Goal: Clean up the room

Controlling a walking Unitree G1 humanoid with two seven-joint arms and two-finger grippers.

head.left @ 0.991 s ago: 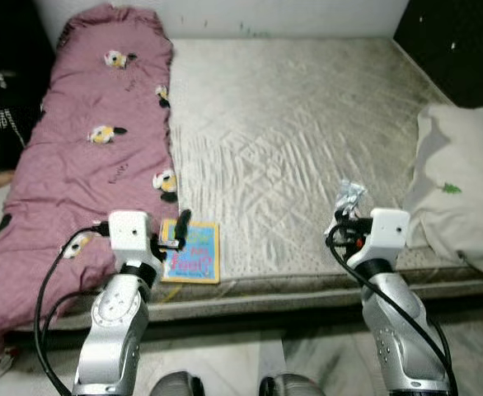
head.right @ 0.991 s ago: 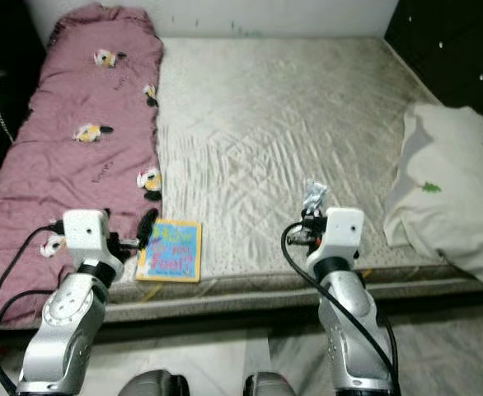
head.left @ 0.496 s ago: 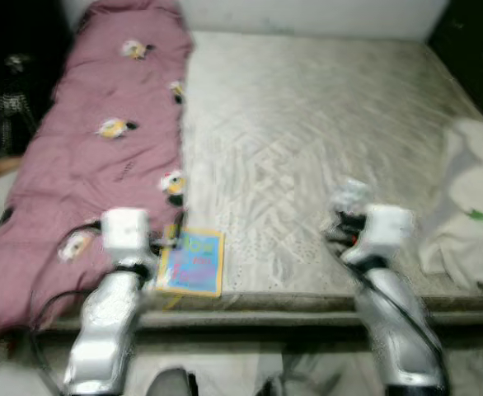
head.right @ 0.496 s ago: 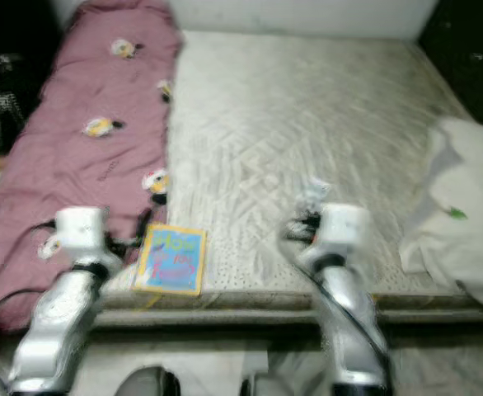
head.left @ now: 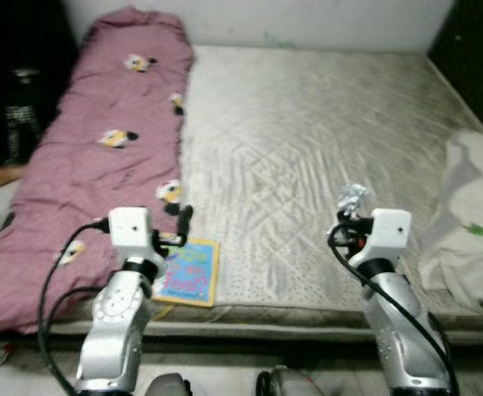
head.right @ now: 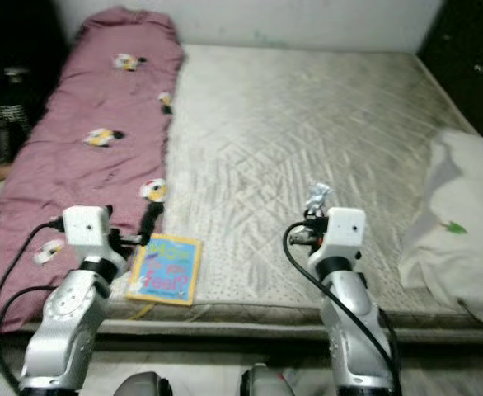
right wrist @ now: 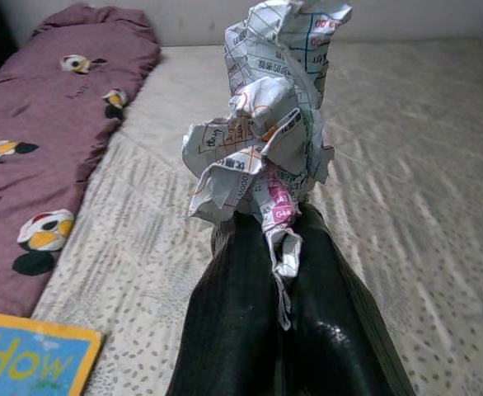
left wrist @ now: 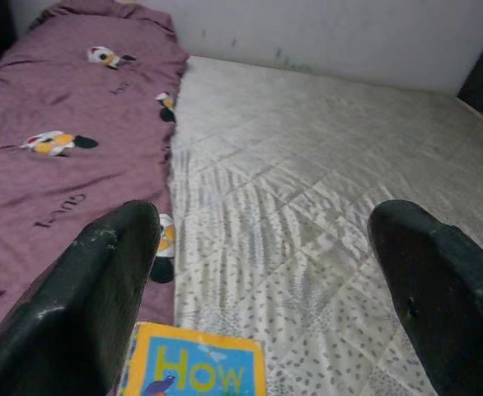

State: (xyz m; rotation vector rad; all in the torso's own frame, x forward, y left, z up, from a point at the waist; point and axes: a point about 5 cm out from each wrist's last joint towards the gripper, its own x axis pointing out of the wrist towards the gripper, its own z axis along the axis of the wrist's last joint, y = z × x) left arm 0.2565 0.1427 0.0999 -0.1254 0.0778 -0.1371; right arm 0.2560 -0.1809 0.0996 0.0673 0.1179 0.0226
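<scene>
My right gripper (right wrist: 276, 247) is shut on a crumpled, printed paper wrapper (right wrist: 266, 124), held above the near part of the bare mattress (head.left: 307, 140); in the left eye view the crumpled wrapper (head.left: 354, 198) sits just over the right wrist. My left gripper (left wrist: 258, 247) is open, its fingers (left wrist: 101, 280) spread wide above a colourful children's book (head.left: 186, 272) that lies flat at the mattress's front edge. The book (left wrist: 188, 371) reads "How" on its cover and touches the hem of the pink quilt.
A pink quilt with cartoon prints (head.left: 101, 140) covers the mattress's left side. A white pillow (head.left: 472, 214) lies at the right edge. Dark furniture (head.left: 11, 99) stands to the left, a dark wall panel (head.left: 480, 58) to the right.
The camera swung and blurred, then settled; the bed now sits slightly nearer and lower in view. Both arms have moved a little, with the wrapper still held.
</scene>
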